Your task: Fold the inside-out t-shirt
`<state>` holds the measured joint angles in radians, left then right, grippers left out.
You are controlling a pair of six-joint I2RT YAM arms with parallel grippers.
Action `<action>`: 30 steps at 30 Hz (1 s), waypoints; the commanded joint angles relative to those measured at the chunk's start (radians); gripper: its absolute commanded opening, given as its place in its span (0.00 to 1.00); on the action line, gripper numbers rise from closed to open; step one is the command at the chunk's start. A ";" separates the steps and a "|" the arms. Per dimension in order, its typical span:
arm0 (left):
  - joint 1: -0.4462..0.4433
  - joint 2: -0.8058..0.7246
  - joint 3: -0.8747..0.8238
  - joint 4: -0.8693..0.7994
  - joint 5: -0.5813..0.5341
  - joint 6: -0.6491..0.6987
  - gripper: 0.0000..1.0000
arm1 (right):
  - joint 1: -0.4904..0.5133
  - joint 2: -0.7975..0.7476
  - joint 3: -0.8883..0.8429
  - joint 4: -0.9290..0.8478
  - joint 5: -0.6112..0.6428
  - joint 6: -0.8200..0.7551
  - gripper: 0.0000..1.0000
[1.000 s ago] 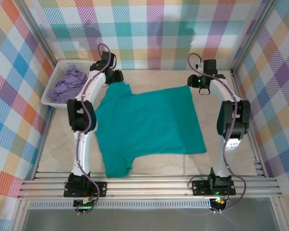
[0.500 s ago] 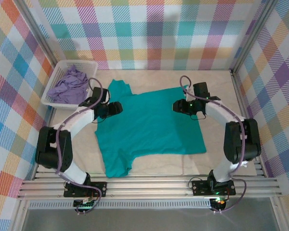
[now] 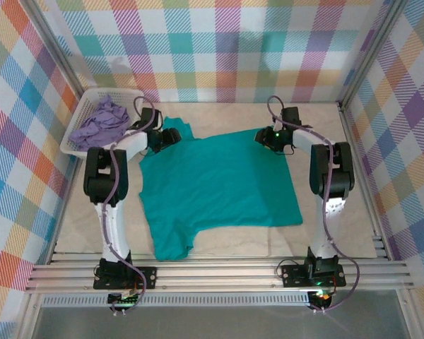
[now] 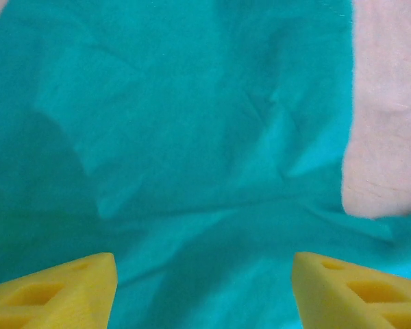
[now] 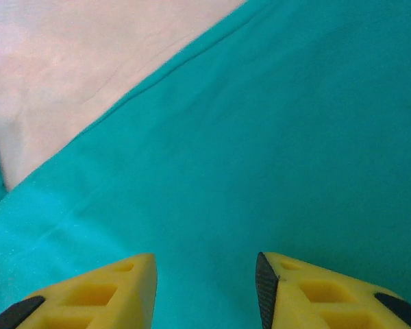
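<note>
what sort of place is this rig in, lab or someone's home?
Probably a lab robot test cell, not a home: pastel checked walls box in a pale table, an aluminium rail fronts it, and a teal-green cotton t-shirt lies flat near a white plastic basket.

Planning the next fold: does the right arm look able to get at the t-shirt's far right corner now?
Probably yes: its open end effector hovers over that t-shirt corner, nothing in between.
</note>
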<state>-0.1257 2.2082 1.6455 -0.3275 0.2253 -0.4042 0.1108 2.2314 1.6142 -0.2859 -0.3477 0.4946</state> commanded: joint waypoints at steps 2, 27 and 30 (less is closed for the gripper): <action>0.008 0.126 0.167 -0.146 0.019 0.002 0.68 | 0.001 0.068 0.108 -0.114 0.069 0.076 0.43; -0.051 -0.391 -0.176 0.013 -0.027 -0.071 0.76 | -0.008 -0.513 -0.360 -0.188 0.231 -0.093 0.48; -0.084 -0.632 -0.491 0.095 -0.064 -0.124 0.75 | -0.021 -0.710 -0.590 -0.260 0.304 -0.072 0.48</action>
<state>-0.1806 1.7294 1.3407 -0.3546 0.2043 -0.4564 0.1009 1.6051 1.1709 -0.4603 -0.1318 0.3904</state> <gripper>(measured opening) 0.755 0.478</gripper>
